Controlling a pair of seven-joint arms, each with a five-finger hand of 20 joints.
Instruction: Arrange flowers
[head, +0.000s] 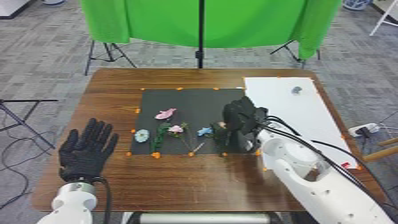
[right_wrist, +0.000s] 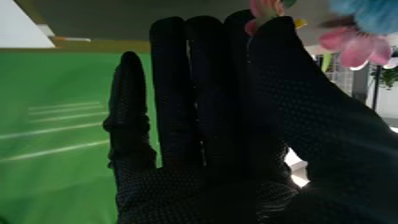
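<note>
Right wrist view: right hand (head: 240, 117) fingers straight, pink-petalled flower (right_wrist: 265, 9) by thumb tip, contact unclear. Head view, leftward: small blue flower (head: 204, 131), pale-pink bloom (head: 176, 129), pale-blue bloom (head: 141, 135) on dark-grey rectangular mat (head: 200, 97); left hand (head: 86, 150) open, left of mat.

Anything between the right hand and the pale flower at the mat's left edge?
Yes: a blue flower, a light pink flower and a leafy green stem lie between the right hand and the pale flower.
</note>
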